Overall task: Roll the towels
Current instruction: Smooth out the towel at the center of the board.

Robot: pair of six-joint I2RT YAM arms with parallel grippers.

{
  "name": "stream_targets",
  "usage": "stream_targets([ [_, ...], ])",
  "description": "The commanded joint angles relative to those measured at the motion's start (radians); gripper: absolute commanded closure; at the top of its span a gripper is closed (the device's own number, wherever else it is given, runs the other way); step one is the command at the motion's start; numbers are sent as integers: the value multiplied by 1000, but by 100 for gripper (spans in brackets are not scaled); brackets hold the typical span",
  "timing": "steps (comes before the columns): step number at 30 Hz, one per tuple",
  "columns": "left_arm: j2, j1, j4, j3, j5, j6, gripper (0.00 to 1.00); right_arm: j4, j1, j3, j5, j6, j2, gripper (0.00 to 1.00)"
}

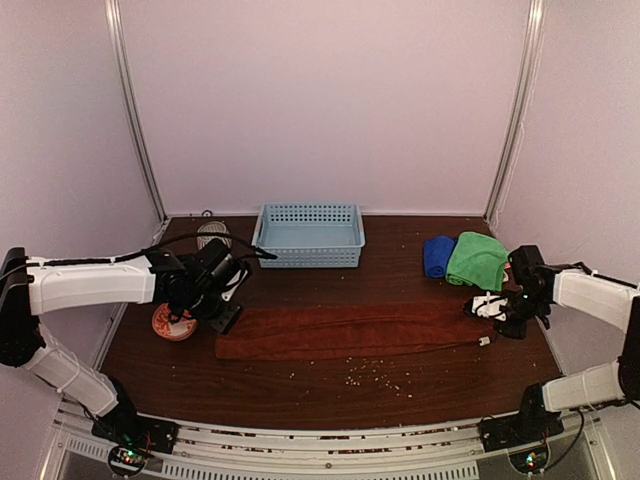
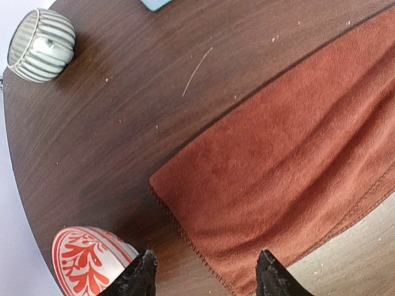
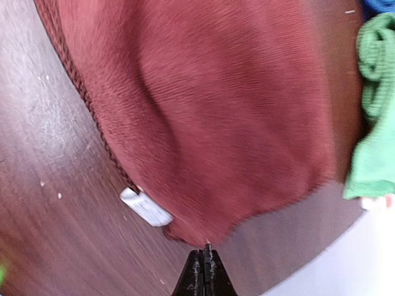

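Observation:
A rust-red towel [image 1: 350,330] [image 2: 296,160] [image 3: 197,111] lies flat as a long strip across the middle of the table. My left gripper [image 1: 226,316] [image 2: 207,274] hovers open over its left end, one finger above the cloth's corner and the other over bare wood. At the right end, my right gripper [image 1: 488,308] [image 3: 205,250] is shut, its tips just at the towel's edge, where the cloth draws to a point. A green towel [image 1: 478,260] [image 3: 376,142] and a blue towel [image 1: 437,256] [image 3: 378,6] lie rolled up at the back right.
A light blue lattice basket [image 1: 308,235] stands at the back centre. An orange-and-white patterned bowl [image 1: 173,323] [image 2: 86,259] sits just left of my left gripper. A striped grey cup [image 1: 212,235] [image 2: 41,44] is behind it. The towel's white tag [image 3: 145,208] rests on the wood.

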Motion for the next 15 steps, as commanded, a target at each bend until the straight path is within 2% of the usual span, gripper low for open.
stream_targets([
  [1, 2, 2, -82, 60, 10, -10, 44, -163, 3, 92, -5, -4, -77, 100],
  [6, 36, 2, -134, 85, 46, -20, 47, -164, 3, 70, -23, -7, -79, 100],
  [10, 34, 1, -112, 72, 54, -30, 47, -109, 5, 23, -36, -7, -43, 84],
  [15, 48, 1, -88, 55, 65, -34, 47, -89, 5, 40, -35, 15, 78, 74],
])
